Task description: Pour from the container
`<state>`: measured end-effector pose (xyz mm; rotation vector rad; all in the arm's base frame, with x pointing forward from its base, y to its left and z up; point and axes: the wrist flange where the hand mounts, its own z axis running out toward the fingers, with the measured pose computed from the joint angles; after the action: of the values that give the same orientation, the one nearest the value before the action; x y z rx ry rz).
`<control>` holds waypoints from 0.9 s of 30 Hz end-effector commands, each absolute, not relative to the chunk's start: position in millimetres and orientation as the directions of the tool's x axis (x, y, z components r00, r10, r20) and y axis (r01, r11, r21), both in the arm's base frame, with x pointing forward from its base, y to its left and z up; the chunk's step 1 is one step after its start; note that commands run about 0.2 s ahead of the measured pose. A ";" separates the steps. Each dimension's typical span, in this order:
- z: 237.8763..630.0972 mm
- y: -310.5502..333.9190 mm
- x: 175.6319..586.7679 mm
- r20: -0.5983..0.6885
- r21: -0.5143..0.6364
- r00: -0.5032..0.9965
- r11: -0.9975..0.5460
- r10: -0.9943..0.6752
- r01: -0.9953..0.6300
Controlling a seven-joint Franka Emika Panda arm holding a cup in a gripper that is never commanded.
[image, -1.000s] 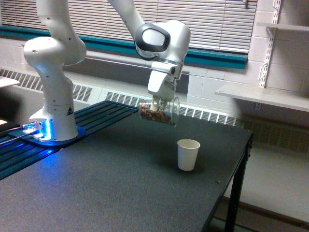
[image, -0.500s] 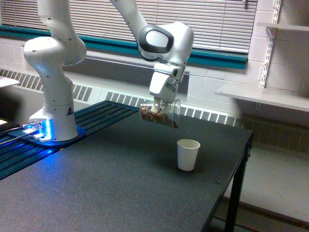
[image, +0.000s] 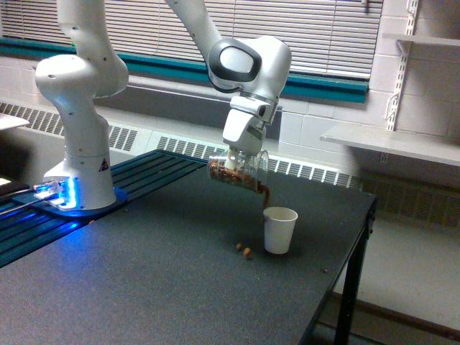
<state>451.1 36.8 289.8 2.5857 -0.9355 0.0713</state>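
**White Panda arm with a glowing base**

The arm (image: 79,79) is showing smooth, glossy white shells with rounded, bulbous joints. A white oval cap with a dark grey rim is sitting on the side of the wrist joint. The gripper (image: 237,164) body is wearing a white, boxy housing. A small dark triangular marking (image: 103,164) is showing on the pedestal, whose round base (image: 61,194) is glowing blue, with dark cables (image: 18,195) trailing from it.

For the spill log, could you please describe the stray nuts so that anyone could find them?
On the black table, find the white paper cup. Just to its exterior-view left lie two small brown nuts, the only loose bits on the tabletop.
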 end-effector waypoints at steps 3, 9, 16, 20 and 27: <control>292.6 38.6 456.0 0.185 0.345 0.771 -0.694 -0.610 -0.632; 293.1 41.0 457.6 0.188 0.352 0.779 -0.699 -0.599 -0.622; 294.3 43.2 458.9 0.191 0.360 0.785 -0.702 -0.590 -0.615; 295.5 43.1 459.5 0.193 0.366 0.786 -0.700 -0.587 -0.613; 296.7 42.8 460.5 0.194 0.375 0.786 -0.696 -0.586 -0.612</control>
<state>458.2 40.5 293.5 2.5664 -0.9059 0.0720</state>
